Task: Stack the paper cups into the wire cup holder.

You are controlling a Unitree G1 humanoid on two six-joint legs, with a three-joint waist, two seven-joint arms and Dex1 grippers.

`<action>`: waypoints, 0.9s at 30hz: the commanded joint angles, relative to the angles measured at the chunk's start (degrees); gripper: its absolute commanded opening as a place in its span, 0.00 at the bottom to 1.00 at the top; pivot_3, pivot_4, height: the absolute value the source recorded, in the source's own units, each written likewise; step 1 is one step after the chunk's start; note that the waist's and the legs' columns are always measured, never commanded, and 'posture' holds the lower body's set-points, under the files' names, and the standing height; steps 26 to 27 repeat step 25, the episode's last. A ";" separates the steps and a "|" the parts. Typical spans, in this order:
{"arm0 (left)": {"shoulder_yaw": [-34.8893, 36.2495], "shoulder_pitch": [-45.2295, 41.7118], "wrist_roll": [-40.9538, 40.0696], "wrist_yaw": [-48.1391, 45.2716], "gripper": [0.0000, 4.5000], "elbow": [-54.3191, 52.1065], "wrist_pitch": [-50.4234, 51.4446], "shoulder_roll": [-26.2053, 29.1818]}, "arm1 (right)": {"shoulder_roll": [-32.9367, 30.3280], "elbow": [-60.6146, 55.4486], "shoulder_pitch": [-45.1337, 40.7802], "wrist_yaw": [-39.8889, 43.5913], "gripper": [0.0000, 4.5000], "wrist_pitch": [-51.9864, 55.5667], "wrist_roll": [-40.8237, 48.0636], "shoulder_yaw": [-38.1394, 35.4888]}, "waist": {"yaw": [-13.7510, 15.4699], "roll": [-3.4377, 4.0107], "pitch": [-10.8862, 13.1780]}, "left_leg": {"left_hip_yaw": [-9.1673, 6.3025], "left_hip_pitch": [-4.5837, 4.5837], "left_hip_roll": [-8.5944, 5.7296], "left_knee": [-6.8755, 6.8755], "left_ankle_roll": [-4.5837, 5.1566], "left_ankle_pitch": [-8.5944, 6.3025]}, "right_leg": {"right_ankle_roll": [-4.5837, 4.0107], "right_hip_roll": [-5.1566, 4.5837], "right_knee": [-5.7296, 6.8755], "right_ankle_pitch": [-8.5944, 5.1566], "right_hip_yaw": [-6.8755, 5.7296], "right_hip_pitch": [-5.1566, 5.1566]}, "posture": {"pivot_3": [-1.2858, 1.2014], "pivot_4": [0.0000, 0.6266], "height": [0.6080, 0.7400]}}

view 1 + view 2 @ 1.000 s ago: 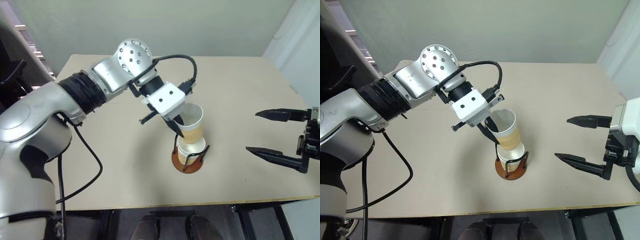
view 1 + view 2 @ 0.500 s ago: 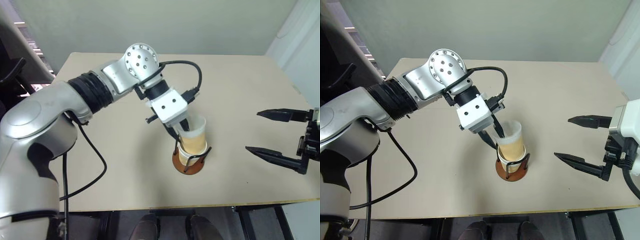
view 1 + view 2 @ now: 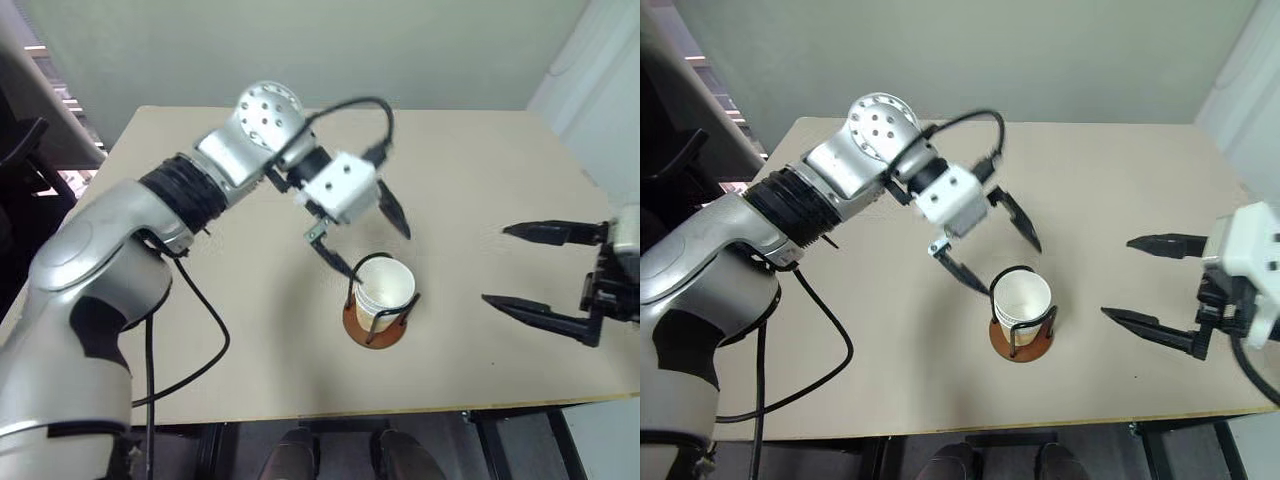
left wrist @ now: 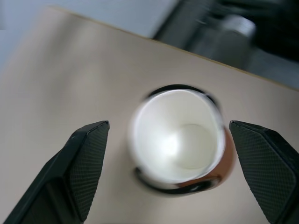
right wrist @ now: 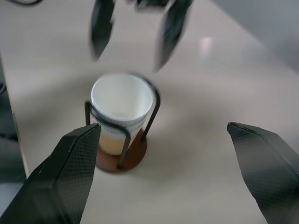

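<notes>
Paper cups (image 3: 384, 287) now nested in wire cup holder (image 3: 373, 322) | left pincer (image 3: 368, 238) released, spread wide, empty

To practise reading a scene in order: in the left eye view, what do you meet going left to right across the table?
Left pincer → cups in the holder → right pincer.

Paper cups (image 3: 385, 285) nested in wire cup holder (image 3: 372, 322) on table (image 3: 480, 180).

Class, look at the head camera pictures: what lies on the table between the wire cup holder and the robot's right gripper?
Nothing: between the wire cup holder and the open right gripper there is only bare table. Both eye views show this.
</notes>
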 commanded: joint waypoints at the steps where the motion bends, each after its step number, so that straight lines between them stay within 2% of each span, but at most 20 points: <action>1: 14.87 6.55 -2.86 0.55 0.99 3.34 14.33 3.36 | -0.48 4.41 1.72 2.58 1.00 -8.81 -10.71 7.30 | -0.11 0.03 -0.02 | 0.01 0.01 0.00 0.01 -0.01 0.01 | 0.00 0.00 0.05 0.00 0.00 0.00 | 0.52 0.24 1.00; 2: 18.23 9.41 -2.76 1.85 0.99 3.68 17.83 4.86 | -0.48 5.42 2.02 3.27 1.00 -10.86 -12.82 9.25 | -0.34 0.14 -0.09 | 0.02 -0.01 0.00 0.02 -0.05 0.03 | 0.01 0.00 0.09 0.00 0.00 -0.05 | 0.52 0.24 1.00; 5: 25.61 23.88 0.75 3.94 0.99 -0.63 24.69 14.37 | -0.07 8.86 0.76 6.94 1.00 -14.88 -14.53 13.38 | -1.74 0.50 -0.26 | 0.15 0.11 0.03 -0.07 -0.16 0.10 | 0.06 0.05 0.27 -0.03 0.09 -0.18 | 0.52 0.24 1.00; 11: 40.78 44.76 0.43 9.26 0.99 -18.97 36.52 27.03 | -1.00 19.01 -7.27 13.04 1.00 -20.12 -16.46 17.68 | -1.21 0.15 -0.13 | 0.03 0.02 0.08 -0.01 -0.39 0.23 | 0.05 0.13 0.28 0.02 0.02 -0.34 | 0.52 0.24 1.00; 14: 49.27 53.97 -0.80 12.38 0.99 -26.05 40.67 30.59 | -0.54 22.00 -10.17 14.71 1.00 -21.68 -17.26 19.41 | -0.70 0.10 -0.17 | -0.05 0.15 0.05 -0.01 -0.39 0.23 | -0.01 0.13 0.20 0.05 0.00 -0.24 | 0.52 0.24 1.00; 20: 62.70 65.61 -2.19 19.06 0.99 -34.91 47.86 30.24 | 1.21 27.83 -17.83 17.72 1.00 -24.54 -19.82 26.12 | -0.99 0.09 -0.17 | 0.00 0.65 0.09 -0.08 -0.52 0.30 | -0.47 0.13 0.36 0.07 0.00 0.19 | 0.52 0.24 1.00; 25: 66.96 70.59 -1.34 21.55 0.99 -41.13 50.27 27.76 | 3.76 31.91 -24.44 20.42 1.00 -26.57 -21.90 31.08 | -1.62 0.09 -0.17 | 0.02 0.85 0.19 -0.21 -0.71 0.45 | -0.80 0.23 0.48 0.21 0.01 0.19 | 0.52 0.24 1.00; 27: 66.96 70.59 -1.34 21.55 0.99 -41.13 50.27 27.76 | 3.76 31.91 -24.44 20.42 1.00 -26.57 -21.90 31.08 | -1.62 0.09 -0.17 | 0.02 0.85 0.19 -0.21 -0.71 0.45 | -0.80 0.23 0.48 0.21 0.01 0.19 | 0.52 0.24 1.00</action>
